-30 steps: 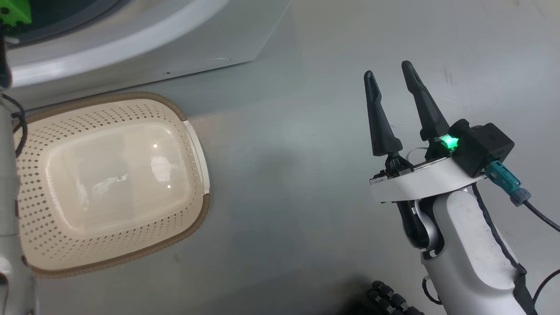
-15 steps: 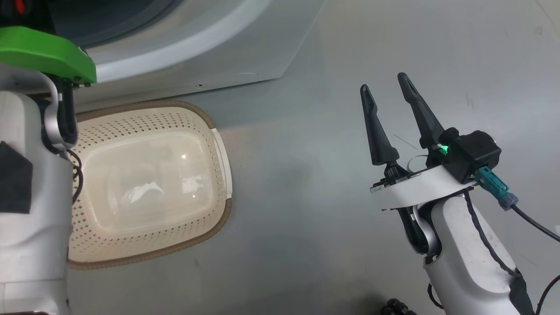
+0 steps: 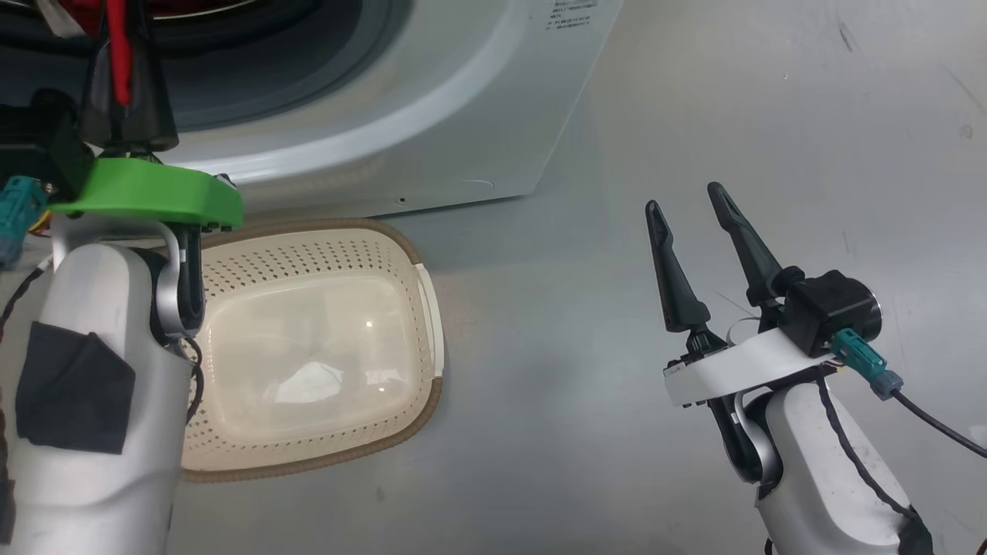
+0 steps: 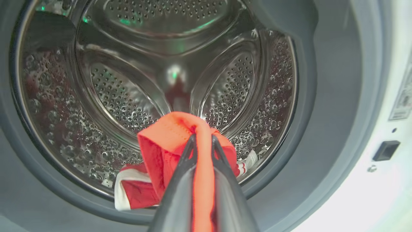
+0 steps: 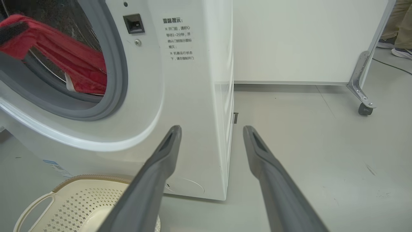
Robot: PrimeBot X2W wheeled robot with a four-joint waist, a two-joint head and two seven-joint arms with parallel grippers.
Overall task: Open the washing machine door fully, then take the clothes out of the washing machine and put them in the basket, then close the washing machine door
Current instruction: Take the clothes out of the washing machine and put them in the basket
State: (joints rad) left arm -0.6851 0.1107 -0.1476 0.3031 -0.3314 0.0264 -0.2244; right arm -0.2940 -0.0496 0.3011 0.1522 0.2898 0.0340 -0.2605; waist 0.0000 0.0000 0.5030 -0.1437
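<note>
So the left claw (image 4: 203,138) is pinched almost fully closed on the clothes (image 4: 161,141), right at the mouth of the washing machine (image 5: 180,106). In the left wrist view a strip of the red fabric runs down between the two fingers, and a fold of it bunches up over the fingertips. The rest of the garment, white trim and all, hangs down onto the lower edge of the steel drum (image 4: 122,96), so it's partly lifted but not out of the machine. From the right wrist view the red cloth stretches across the opening and droops down inside the grey gasket (image 5: 116,64). The basket (image 3: 324,250) sits on the floor (image 3: 578,385) just in front of the machine, below the opening, and its shiny bottom catches the lights. The left forearm hangs over the basket's left side in the head view. The right claw (image 3: 685,196) has its fingers spread wide with nothing between them. It hovers over bare floor off to the right, well apart from the basket, pointing at the machine's front right corner. Behind that there's a white panel on a caster wheel (image 5: 363,109), and someone's shoes (image 5: 402,51) at the top right edge.
</note>
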